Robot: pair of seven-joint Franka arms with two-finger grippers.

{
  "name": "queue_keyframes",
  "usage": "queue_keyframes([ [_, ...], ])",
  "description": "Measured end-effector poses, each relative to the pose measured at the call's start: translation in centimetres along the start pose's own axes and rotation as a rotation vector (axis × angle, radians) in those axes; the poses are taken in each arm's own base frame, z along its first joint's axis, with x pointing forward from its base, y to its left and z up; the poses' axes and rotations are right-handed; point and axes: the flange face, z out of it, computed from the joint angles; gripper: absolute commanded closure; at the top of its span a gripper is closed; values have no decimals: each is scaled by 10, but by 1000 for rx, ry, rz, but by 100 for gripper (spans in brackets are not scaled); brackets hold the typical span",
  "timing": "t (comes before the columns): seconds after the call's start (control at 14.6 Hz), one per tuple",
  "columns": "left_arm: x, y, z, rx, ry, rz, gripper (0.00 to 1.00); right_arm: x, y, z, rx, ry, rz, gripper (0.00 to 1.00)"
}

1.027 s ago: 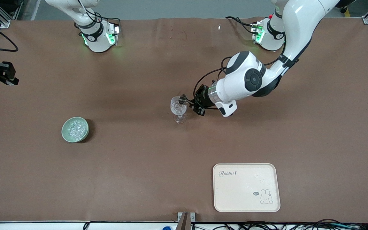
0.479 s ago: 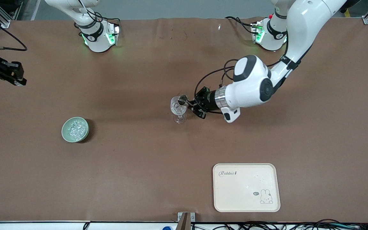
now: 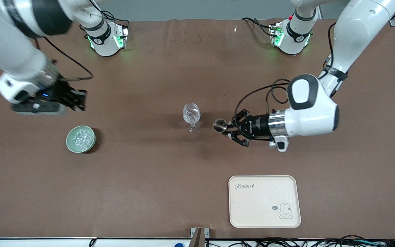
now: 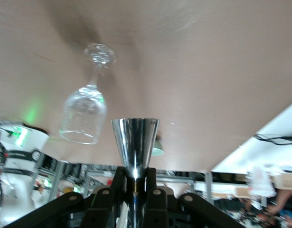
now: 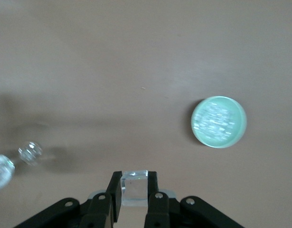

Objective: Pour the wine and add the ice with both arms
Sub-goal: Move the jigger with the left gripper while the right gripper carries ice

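- Hanging over the brown worktop (image 3: 156, 178) toward the right arm's end, the right end effector (image 3: 75, 99) is shut on one small clear ice cube (image 5: 135, 188), pinched between its black fingers (image 5: 152, 190).
- Just nearer the front camera than that end effector, a round pale green bowl (image 3: 80, 139) sits on the worktop, filled with small glittery whitish ice cubes (image 3: 82, 138); the right wrist view shows the same bowl apart from the held cube.
- Near the middle of the worktop stands a clear stemmed wine glass (image 3: 191, 116), upright.
- Beside the glass, toward the left arm's end and clear of it, the left end effector (image 3: 230, 129) grips a small cone-shaped shiny metal measuring cup (image 3: 219, 125); in the left wrist view the cup's narrow part is clamped between the black fingers (image 4: 154, 190).
- Nearer the front camera than the left end effector lies a cream rectangular tray with a rabbit drawing (image 3: 264, 201).
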Motion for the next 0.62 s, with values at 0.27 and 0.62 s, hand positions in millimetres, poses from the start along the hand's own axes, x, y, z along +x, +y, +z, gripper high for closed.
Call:
queue_keyframes([
  [0.27, 32, 45, -45, -89, -73, -46, 100, -4, -110, 60, -1, -17, 88, 100],
  [0.62, 92, 93, -84, -192, -110, -103, 100, -20, -214, 102, -5, -27, 179, 100],
])
